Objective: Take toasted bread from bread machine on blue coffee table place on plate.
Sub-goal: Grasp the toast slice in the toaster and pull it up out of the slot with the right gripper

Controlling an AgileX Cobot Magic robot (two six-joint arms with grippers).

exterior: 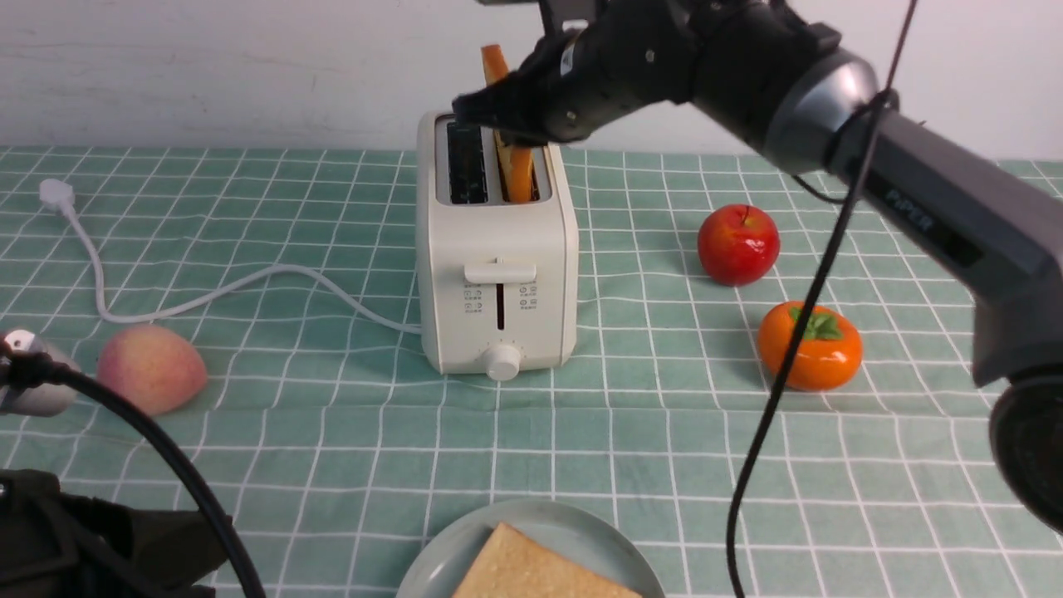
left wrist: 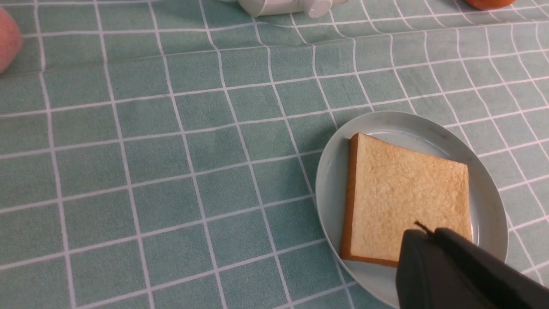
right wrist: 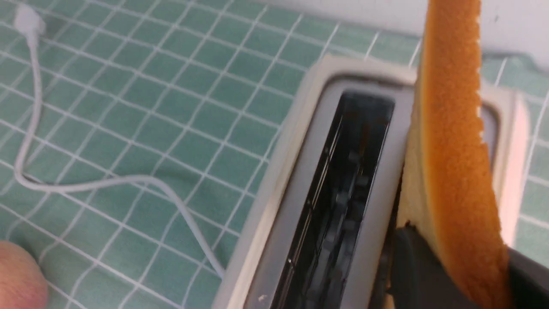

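The right gripper [exterior: 508, 112] grips a toast slice [exterior: 521, 174] standing in the toaster [exterior: 498, 282] slot below it; its wrist view shows the crust between the fingers [right wrist: 411, 266]. Only the left wrist view shows the second slice [left wrist: 407, 197] whole on the plate [left wrist: 332, 184], beside the left gripper [left wrist: 424, 240], which is shut.

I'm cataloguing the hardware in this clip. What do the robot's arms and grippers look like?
The right arm is dark grey tubing lettered PiPER, with a silver-grey joint collar and a loose black cable. The right gripper is bulky matte black; the left gripper is black too.
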